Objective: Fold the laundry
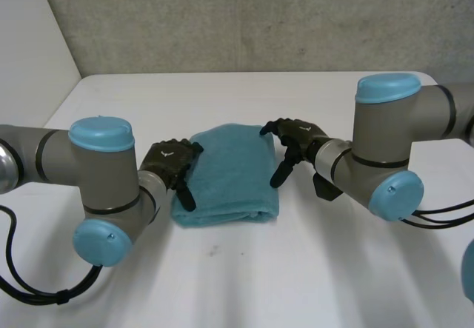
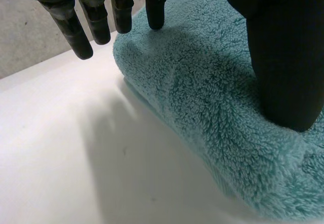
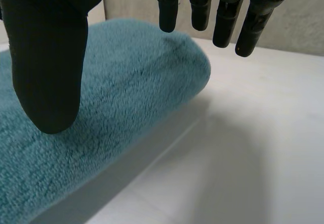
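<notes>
The white table (image 1: pixel 311 269) carried a folded teal towel (image 1: pixel 231 172) at its middle, between the two arms. The left hand (image 1: pixel 172 161) sat at the towel's left edge, the right hand (image 1: pixel 296 139) at its right edge. Both had fingers straight and relaxed, gripping nothing, with thumbs over the cloth.

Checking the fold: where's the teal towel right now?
In the head view the folded teal towel lies on the white table, between the left hand and the right hand.

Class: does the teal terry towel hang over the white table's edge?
No, the teal terry towel lies wholly on the white table, well inside its edges.
</notes>
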Motion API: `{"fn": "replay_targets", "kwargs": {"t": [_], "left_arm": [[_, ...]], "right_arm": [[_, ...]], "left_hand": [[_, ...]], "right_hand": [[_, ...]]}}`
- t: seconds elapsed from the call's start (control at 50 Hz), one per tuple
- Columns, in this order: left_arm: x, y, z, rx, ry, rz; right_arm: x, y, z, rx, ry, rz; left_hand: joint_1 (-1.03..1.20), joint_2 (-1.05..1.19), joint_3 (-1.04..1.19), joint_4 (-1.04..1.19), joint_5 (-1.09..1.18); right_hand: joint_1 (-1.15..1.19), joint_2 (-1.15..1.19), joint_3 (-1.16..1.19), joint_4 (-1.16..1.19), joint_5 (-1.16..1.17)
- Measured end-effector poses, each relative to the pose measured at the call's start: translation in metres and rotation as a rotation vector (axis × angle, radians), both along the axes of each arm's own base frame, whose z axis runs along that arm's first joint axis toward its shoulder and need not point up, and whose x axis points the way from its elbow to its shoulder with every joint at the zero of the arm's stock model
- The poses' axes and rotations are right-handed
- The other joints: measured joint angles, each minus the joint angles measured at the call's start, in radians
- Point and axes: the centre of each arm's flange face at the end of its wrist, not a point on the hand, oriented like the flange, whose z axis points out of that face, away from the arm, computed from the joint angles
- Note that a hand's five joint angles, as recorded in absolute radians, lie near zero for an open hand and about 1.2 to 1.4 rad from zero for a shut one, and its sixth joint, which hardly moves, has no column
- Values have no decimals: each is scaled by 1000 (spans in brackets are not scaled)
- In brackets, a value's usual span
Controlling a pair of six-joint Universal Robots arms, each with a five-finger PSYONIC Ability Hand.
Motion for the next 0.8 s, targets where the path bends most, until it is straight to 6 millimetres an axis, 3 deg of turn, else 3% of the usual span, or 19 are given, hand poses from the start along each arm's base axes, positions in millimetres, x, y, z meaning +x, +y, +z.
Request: {"fn": "replay_targets", "kwargs": {"t": [0.18,0.34,0.46,0.5,0.54,0.56,0.6,0.64,0.66,0.68,0.74,0.8], "left_arm": [[1,4,-2,8,-6,-1],[4,3,17,-39,7,31],[5,5,61,-136,66,40],[6,10,90,-200,106,38],[6,11,97,-215,116,38],[9,15,125,-281,156,39],[13,19,147,-332,185,42],[13,19,147,-332,185,42],[20,25,175,-395,219,51],[26,29,190,-426,234,59],[39,38,212,-449,247,81],[48,42,218,-436,248,98]], "right_arm": [[6,0,-28,43,36,15],[5,0,-28,41,79,27],[1,1,23,-62,45,16],[-4,4,60,-140,11,-8],[-6,5,68,-161,4,-16],[-14,9,103,-248,-27,-58],[-22,12,125,-309,-43,-97],[-22,12,125,-309,-43,-97],[-39,16,155,-402,-59,-169],[-54,19,174,-466,-57,-228],[-80,25,196,-551,-26,-319],[-94,27,202,-581,6,-363]], "left_hand": [[0,0,0,0,0],[-2,-2,-1,-2,0],[-3,-4,-2,-5,-2],[-6,-11,-10,-11,-3],[-6,-12,-10,-12,-3],[-6,-14,-12,-13,-3],[-7,-15,-12,-14,-3],[-7,-15,-12,-14,-3],[-7,-15,-12,-14,-3],[-8,-15,-14,-15,-3],[-10,-18,-17,-17,-3],[-16,-22,-21,-22,-3]], "right_hand": [[1,0,0,0,0],[1,0,0,0,0],[1,0,0,0,0],[1,0,0,0,0],[1,0,0,0,0],[1,0,0,0,0],[1,0,0,0,0],[1,0,0,0,0],[1,0,0,0,0],[1,0,0,0,0],[1,0,0,0,0],[1,0,0,0,0]]}}
